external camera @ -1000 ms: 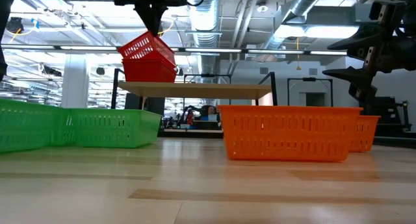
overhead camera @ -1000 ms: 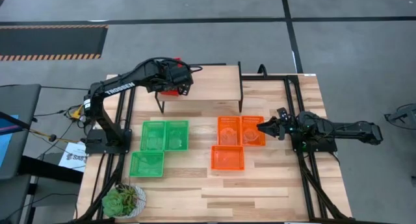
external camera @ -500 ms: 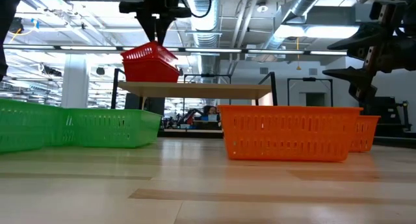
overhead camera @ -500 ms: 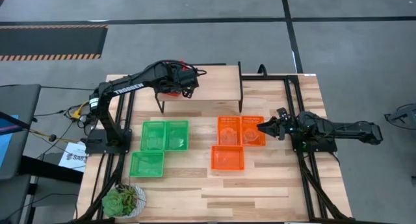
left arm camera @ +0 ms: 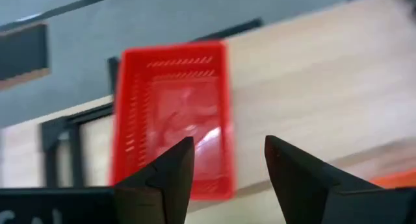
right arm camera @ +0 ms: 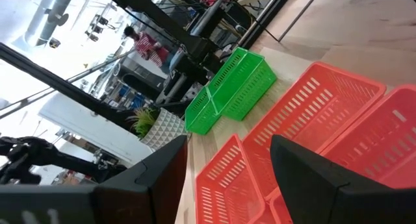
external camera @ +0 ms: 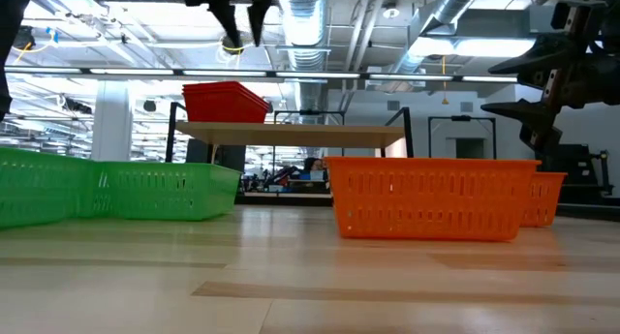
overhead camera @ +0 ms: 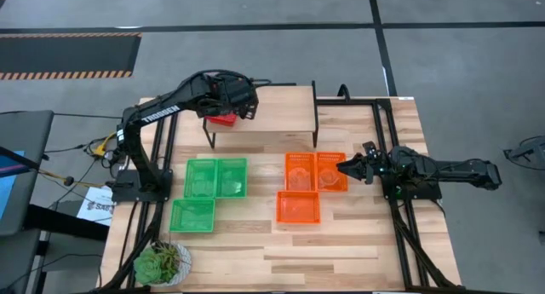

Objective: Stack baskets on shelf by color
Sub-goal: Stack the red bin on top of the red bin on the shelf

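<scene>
A stack of red baskets [external camera: 225, 102] rests level on the left end of the shelf [overhead camera: 272, 115]. My left gripper [external camera: 242, 24] hangs open above the stack, clear of it; the left wrist view looks down on the top red basket [left arm camera: 172, 113] between the fingers. Three green baskets [overhead camera: 209, 192] lie on the table's left half and three orange baskets [overhead camera: 308, 185] on its right half, each on its bottom. My right gripper [overhead camera: 345, 168] waits open at the right edge of the far right orange basket [overhead camera: 331, 170], above it.
A potted plant [overhead camera: 162, 262] stands at the table's near left corner. The shelf's black legs [overhead camera: 315, 123] and both arms' black base frames [overhead camera: 396, 226] stand on the table. The middle and right of the shelf's top [overhead camera: 285, 106] are bare wood.
My left gripper has opened and let go of a red basket, then risen. The basket hung tilted over the shelf's left end a second ago. It now lies level on top of the red stack.
</scene>
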### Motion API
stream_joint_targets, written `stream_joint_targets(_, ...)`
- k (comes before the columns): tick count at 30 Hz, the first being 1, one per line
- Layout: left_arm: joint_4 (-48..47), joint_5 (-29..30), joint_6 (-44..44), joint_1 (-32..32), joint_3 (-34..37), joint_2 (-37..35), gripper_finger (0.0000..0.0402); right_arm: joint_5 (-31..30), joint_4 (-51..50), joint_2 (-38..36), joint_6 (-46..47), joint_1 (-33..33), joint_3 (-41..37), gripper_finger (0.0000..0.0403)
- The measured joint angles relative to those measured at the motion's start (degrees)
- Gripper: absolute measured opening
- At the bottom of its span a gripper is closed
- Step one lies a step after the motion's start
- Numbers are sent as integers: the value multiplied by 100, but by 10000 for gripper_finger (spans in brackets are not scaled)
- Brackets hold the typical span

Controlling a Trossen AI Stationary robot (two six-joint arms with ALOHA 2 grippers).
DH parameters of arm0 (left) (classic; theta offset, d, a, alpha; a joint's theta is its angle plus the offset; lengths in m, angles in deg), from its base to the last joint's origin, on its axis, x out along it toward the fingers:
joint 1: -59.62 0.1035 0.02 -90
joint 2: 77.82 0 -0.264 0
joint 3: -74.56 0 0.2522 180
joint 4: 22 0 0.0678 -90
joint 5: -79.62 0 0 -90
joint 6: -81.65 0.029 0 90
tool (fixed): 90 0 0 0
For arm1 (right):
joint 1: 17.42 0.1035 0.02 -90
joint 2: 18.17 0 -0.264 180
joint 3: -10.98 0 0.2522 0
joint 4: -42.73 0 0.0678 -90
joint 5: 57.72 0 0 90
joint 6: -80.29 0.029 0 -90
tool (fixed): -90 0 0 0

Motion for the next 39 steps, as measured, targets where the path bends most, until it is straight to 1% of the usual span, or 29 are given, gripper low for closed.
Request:
stream_joint_targets(2,424,-29,70,-78,35,0,159,0,0,0,0,0,0,244)
stream_joint_targets(4,889,-216,383,-103,172,0,133,0,0,0,0,0,1,244)
stream_joint_targets(6,1175,-400,553,-92,340,6,96,0,1,0,0,0,-1,244)
stream_joint_targets(9,1563,-328,639,-8,664,9,27,0,2,0,0,0,-1,244)
stream_joint_targets(10,1656,-326,648,43,753,8,14,0,2,0,0,0,0,244)
stream_joint_targets(14,2071,-326,697,235,1092,7,9,0,2,0,2,-2,-1,244)
stream_joint_targets(17,2066,-343,799,379,1192,12,2,0,2,0,39,-2,-1,244)
stream_joint_targets(23,2128,-328,1077,584,1392,4,0,-1,1,0,44,-2,0,244)
stream_joint_targets(26,2178,-429,1188,674,1543,5,0,-2,2,0,52,-2,-1,244)
stream_joint_targets(32,2486,-507,1421,767,1569,7,0,-4,2,0,59,-7,0,244)
stream_joint_targets(37,2510,-417,1457,903,1566,95,0,-13,2,0,57,-9,-1,244)
stream_joint_targets(39,2473,-524,1518,976,1573,166,0,-20,2,1,55,-9,0,244)
